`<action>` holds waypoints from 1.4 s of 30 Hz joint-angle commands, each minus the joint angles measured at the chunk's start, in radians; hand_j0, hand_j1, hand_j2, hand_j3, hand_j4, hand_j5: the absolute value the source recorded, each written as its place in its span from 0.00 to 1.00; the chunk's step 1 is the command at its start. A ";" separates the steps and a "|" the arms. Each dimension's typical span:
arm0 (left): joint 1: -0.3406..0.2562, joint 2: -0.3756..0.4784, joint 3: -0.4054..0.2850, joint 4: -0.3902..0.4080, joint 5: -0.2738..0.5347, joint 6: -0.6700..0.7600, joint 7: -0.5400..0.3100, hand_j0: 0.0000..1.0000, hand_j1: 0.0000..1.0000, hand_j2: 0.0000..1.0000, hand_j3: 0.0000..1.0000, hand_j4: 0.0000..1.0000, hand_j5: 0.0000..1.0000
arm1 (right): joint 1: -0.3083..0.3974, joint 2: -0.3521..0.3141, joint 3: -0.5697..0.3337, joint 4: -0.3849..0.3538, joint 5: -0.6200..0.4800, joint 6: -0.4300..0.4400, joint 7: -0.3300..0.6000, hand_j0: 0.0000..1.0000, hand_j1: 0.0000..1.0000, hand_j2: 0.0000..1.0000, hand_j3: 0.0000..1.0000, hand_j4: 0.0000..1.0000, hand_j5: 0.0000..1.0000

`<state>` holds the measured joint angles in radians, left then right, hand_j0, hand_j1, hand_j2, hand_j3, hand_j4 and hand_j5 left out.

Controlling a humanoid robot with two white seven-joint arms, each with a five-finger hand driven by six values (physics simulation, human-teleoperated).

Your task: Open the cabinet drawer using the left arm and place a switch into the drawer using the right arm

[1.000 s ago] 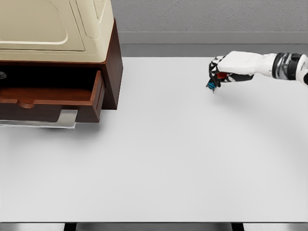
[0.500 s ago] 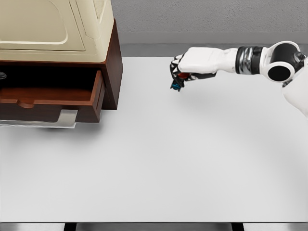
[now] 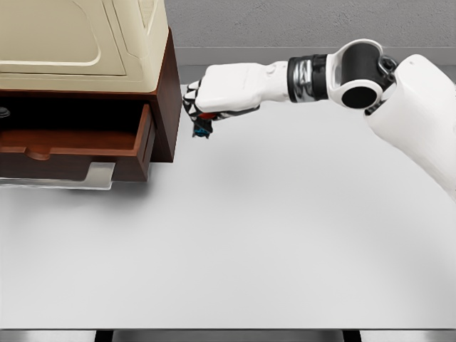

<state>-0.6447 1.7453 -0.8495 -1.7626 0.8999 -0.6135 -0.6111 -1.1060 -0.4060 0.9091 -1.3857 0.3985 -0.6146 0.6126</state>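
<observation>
**K:** While the head view is up, where's the right robot hand (image 3: 203,108)?

**M:** Above the desk (image 3: 271,235), just beside the cabinet's (image 3: 165,92) right side wall. Arm reaches in from the right edge, forearm roughly level, pointing left.

**K:** Fingers?

**M:** Curled shut around the switch (image 3: 202,129). Small dark part with a blue bit and a red bit showing, hanging under the fingers. Clear of the desk surface, faint shadow below it.

**K:** So not in the drawer.

**M:** No. Switch is outside, to the right of the cabinet, about level with the drawer's top edge. Drawer (image 3: 78,146) is pulled out toward the camera, brown wood, finger notch in the front panel. Can't see anything lying inside from this angle.

**K:** Left arm?

**M:** Not in frame. One small dark object at the left edge by the drawer opening, too cropped to identify.

**K:** Cabinet top?

**M:** Cream-coloured appliance (image 3: 78,35) sits on it, cut off by the top of the frame.
</observation>
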 commanded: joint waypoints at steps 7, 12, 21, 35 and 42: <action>0.000 0.000 0.000 0.000 0.008 0.003 0.000 1.00 1.00 1.00 1.00 1.00 1.00 | -0.037 0.096 0.051 0.001 -0.007 0.004 -0.002 0.25 0.25 0.25 0.25 0.25 0.25; 0.002 0.000 0.000 0.000 0.008 0.003 0.000 1.00 1.00 1.00 1.00 1.00 1.00 | -0.072 0.108 0.047 0.001 -0.009 0.004 -0.002 0.26 0.26 0.26 0.26 0.26 0.26; 0.002 0.000 0.000 0.000 0.007 0.003 0.000 1.00 1.00 1.00 1.00 1.00 1.00 | -0.126 0.135 0.042 0.002 -0.059 0.004 -0.002 0.26 0.26 0.26 0.26 0.26 0.26; 0.003 0.000 -0.003 0.000 0.004 0.003 0.000 1.00 1.00 1.00 1.00 1.00 1.00 | -0.167 0.326 0.071 0.151 -0.049 0.004 -0.002 0.27 0.27 0.27 0.27 0.27 0.27; 0.005 0.000 -0.003 0.000 -0.015 0.003 0.000 1.00 1.00 1.00 1.00 1.00 1.00 | -0.184 0.406 0.063 0.297 -0.023 0.004 -0.002 0.27 0.27 0.27 0.27 0.27 0.27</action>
<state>-0.6400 1.7453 -0.8523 -1.7626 0.8825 -0.6134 -0.6111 -1.2931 -0.0193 0.9767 -1.1328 0.3725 -0.6139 0.6117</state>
